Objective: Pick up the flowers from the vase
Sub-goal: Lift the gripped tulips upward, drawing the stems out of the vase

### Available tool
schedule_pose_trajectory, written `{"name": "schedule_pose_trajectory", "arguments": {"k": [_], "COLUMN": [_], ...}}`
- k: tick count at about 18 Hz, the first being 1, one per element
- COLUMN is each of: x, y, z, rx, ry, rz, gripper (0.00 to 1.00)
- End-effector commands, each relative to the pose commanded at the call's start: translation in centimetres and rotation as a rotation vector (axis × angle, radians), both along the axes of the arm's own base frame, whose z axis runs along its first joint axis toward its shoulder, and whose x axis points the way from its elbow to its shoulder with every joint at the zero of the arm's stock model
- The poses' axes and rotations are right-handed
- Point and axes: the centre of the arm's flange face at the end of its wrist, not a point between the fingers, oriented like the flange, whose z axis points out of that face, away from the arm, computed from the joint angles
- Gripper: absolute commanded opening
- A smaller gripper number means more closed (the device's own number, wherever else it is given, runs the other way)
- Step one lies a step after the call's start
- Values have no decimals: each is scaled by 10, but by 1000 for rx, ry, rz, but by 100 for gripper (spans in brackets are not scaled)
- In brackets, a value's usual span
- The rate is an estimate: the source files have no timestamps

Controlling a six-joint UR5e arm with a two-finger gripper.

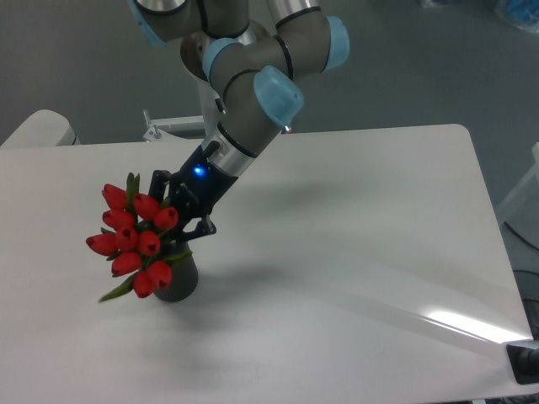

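The flowers [135, 238], a bunch of red tulip buds with green leaves, lean out to the left over the vase [178, 281], a small dark cylinder on the white table. The vase looks tilted, and the buds cover its mouth. My gripper [174, 229] comes down from the upper right and is shut on the flowers just behind the buds, above the vase rim. The stems are hidden by the buds and the fingers.
The white table [354, 252] ends in a rounded corner at the upper right and an edge along the bottom. A metal bracket [160, 128] sits behind the table's far edge. A dark object [526, 362] lies at the lower right corner.
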Motion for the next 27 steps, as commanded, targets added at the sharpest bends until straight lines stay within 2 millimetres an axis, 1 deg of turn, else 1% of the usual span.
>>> {"name": "schedule_pose_trajectory", "arguments": {"k": [3,7,11,16,19,23,27], "x": [2,12,20,24,22,14,1], "y": [-5,-14,-13,-13,-12,-8,-12], "z": [13,32,49,71,81,105,116], "rx": [14,32,62,75,104,124,140], "ry": [10,17,-40,-70,-85,-77,-60], "rz": [11,24,39,67,61,84,105], "gripper": [33,33,33,33,33,33,33]}}
